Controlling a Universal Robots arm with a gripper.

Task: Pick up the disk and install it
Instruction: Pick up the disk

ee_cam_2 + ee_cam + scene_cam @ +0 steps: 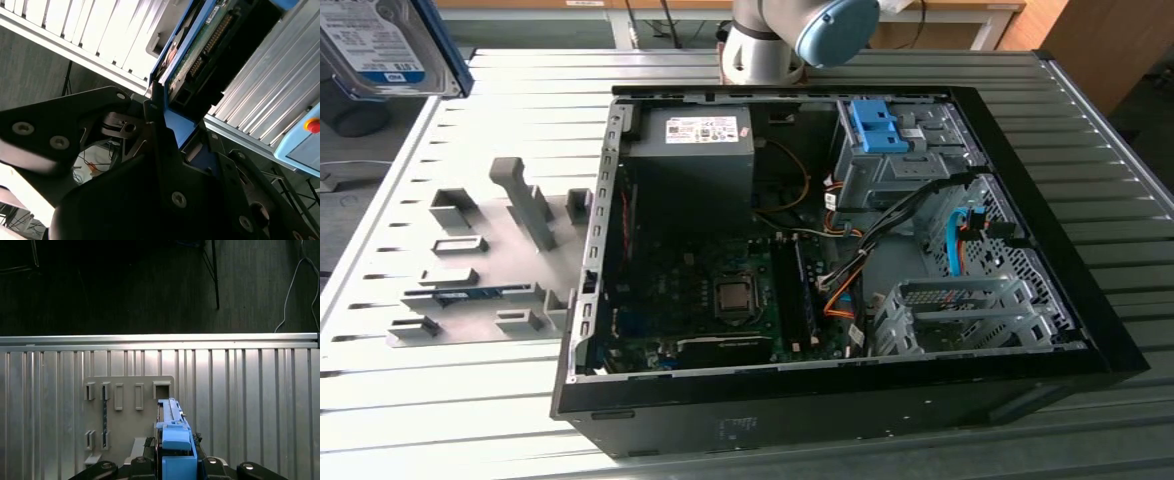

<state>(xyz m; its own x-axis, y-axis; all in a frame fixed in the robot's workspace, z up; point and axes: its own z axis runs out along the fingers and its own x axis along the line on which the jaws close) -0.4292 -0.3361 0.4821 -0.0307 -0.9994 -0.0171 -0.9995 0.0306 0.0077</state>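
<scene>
My pincer (176, 450) is closed on the disk (374, 42), gripping it by the bright blue caddy that frames it. In the exterior view the disk sits in the upper left corner of the frame, raised off the counter (454, 420), with its white-and-blue label facing the camera. In the second wrist view one dark finger (156, 107) presses against the blue edge of the caddy, and the green circuit board on the drive's underside shows just beyond it. In the first wrist view I see the disk edge-on between my fingers, hanging above a gray slotted fixture plate (127, 410) that lies flat on the ribbed metal counter.

The open computer case (854, 410) fills the middle and the exterior view's right, well apart from the disk. Inside it are a dark power-supply box (694, 165) at upper centre, a bare blue bracket (874, 125) at upper right, and a metal drive cage (961, 310) at lower right. My arm (781, 40) stands behind the case at top centre.
</scene>
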